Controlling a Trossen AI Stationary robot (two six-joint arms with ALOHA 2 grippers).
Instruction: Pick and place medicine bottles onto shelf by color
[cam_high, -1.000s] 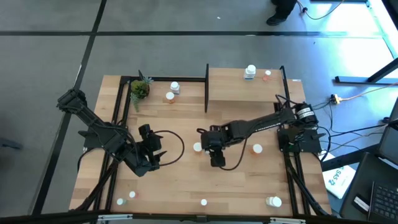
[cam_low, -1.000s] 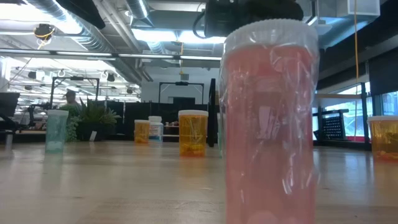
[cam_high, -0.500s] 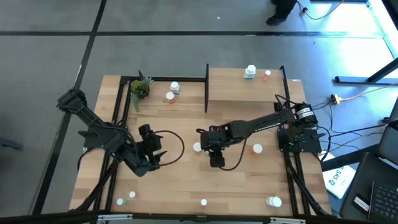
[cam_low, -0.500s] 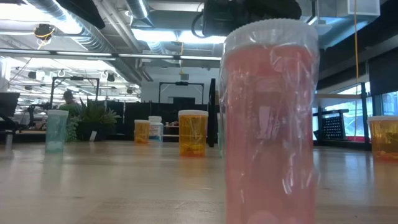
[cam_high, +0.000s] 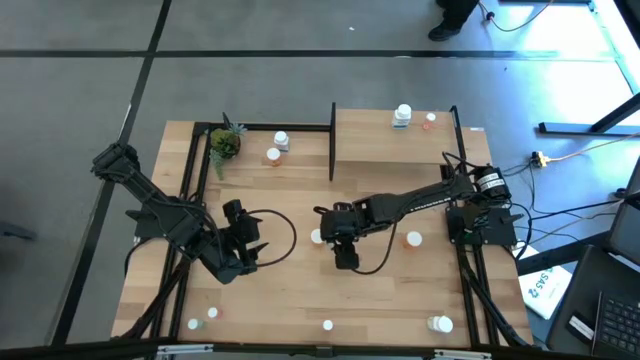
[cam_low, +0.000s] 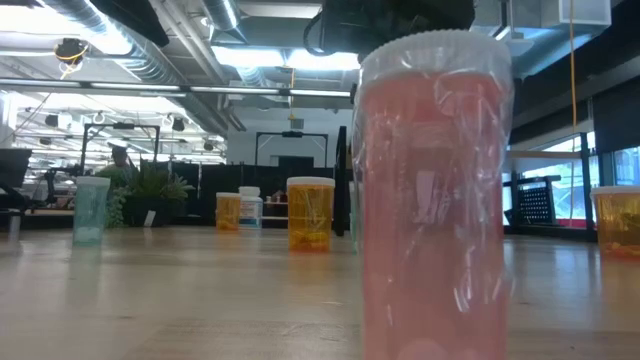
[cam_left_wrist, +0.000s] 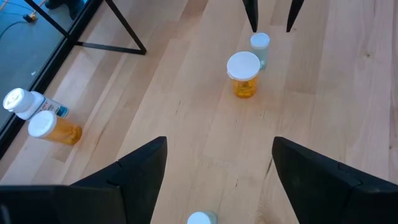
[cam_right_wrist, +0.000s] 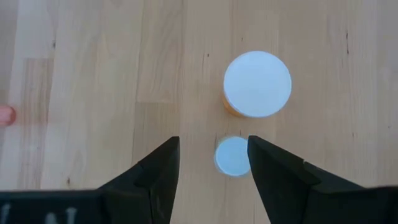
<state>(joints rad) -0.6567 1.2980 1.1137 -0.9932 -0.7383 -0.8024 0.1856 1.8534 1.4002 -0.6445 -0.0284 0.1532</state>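
My right gripper stands open over the middle of the table, pointing down. A small green bottle's pale cap shows between its fingertips, which hang above that bottle without touching it. An orange bottle with a white cap stands right beside it on its base. My left gripper waits open over the table's left half, nothing between its fingers. The shelf at the far right carries a white bottle and a pinkish one.
More bottles stand about: white and orange by the potted plant, orange at the right, several along the near edge. A pink bottle fills the low view.
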